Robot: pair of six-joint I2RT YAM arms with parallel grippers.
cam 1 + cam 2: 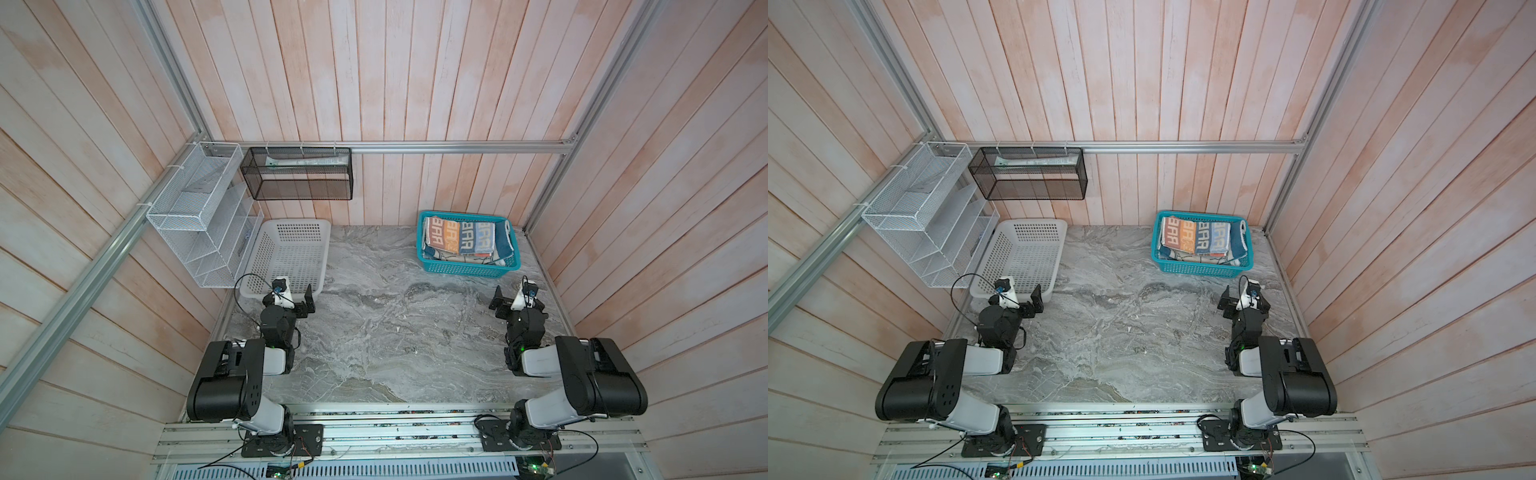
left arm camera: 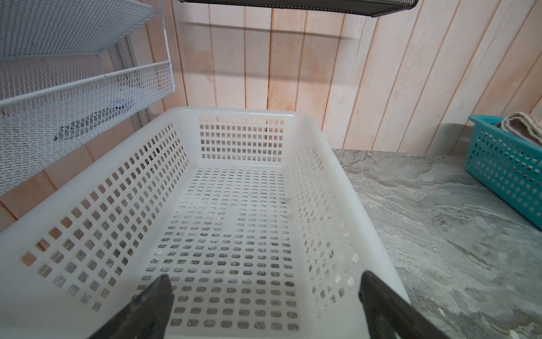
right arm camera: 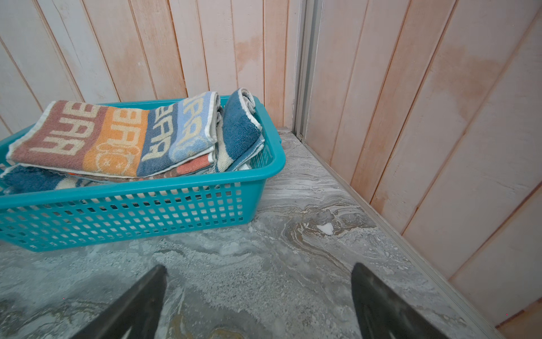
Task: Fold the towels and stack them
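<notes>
My left gripper (image 2: 265, 277) and right gripper (image 3: 259, 267) both stand apart, empty. The towels (image 3: 117, 138) lie piled in the teal basket (image 3: 176, 190); I fear a pinch there catches two layers, or drags the light basket.

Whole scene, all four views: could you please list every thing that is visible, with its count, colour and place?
towels: several, exact count hidden; blue, orange, cream; stacked in the teal basket, the block-lettered one on top
teal basket: 1, teal plastic, far right of the table
white basket: 1, white plastic, far left of the table, nothing in it
wire rack: 1, white, on the left wall
mesh basket: 1, black, on the back wall, a pale item inside
table: 1, grey marbled
left gripper: 1, black, open, at the white basket's near end
right gripper: 1, black, open, over the table before the teal basket
</notes>
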